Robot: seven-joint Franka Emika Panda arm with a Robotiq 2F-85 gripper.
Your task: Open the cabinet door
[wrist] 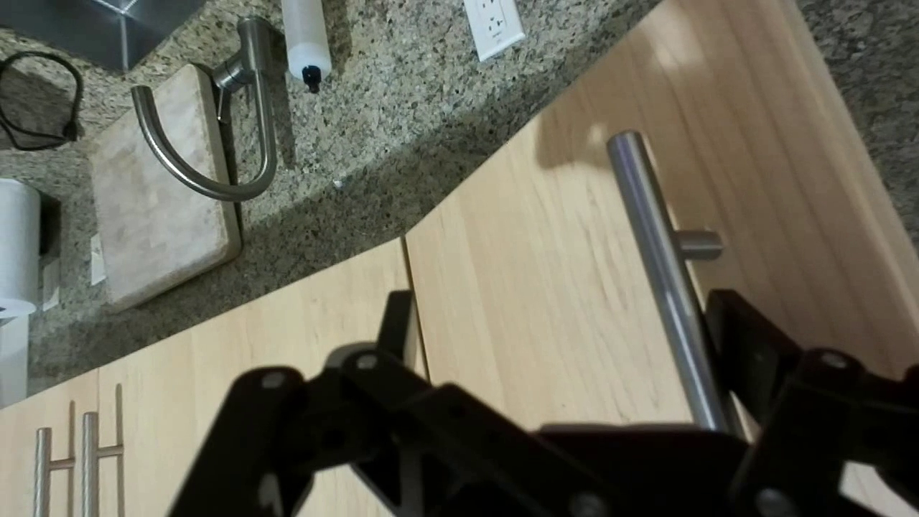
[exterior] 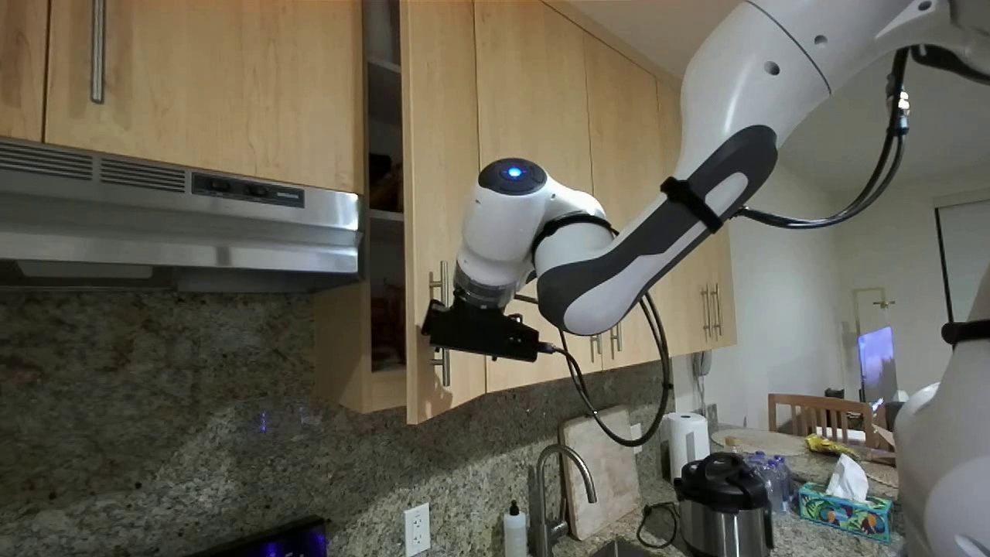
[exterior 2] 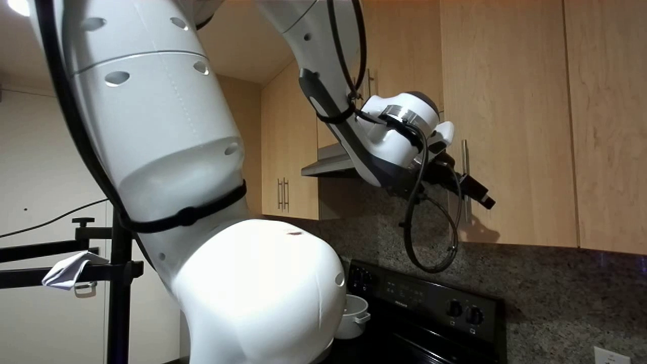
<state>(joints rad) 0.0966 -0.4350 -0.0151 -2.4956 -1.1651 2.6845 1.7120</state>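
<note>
The cabinet door (exterior: 437,155) is a tall light-wood door standing partly open, with dark shelves (exterior: 384,216) showing past its free edge. The door also shows in the other exterior picture (exterior 2: 508,101) and in the wrist view (wrist: 531,273). Its silver bar handle (wrist: 657,244) lies between my open fingers, close to or touching the right-hand finger in the wrist view; the left-hand finger is well apart from it. The handle shows in both exterior views (exterior: 445,375) (exterior 2: 465,151). My gripper (wrist: 563,323) is at the door's lower part; its fingertips are hidden in the exterior views.
A steel range hood (exterior: 178,224) adjoins the cabinet. More wood doors (exterior: 534,116) stand beside the door. Below are a faucet (exterior: 568,464), cutting board (exterior: 611,480), bottle (exterior: 514,530) and stove (exterior 2: 424,298). A cable (exterior: 665,371) loops from the wrist.
</note>
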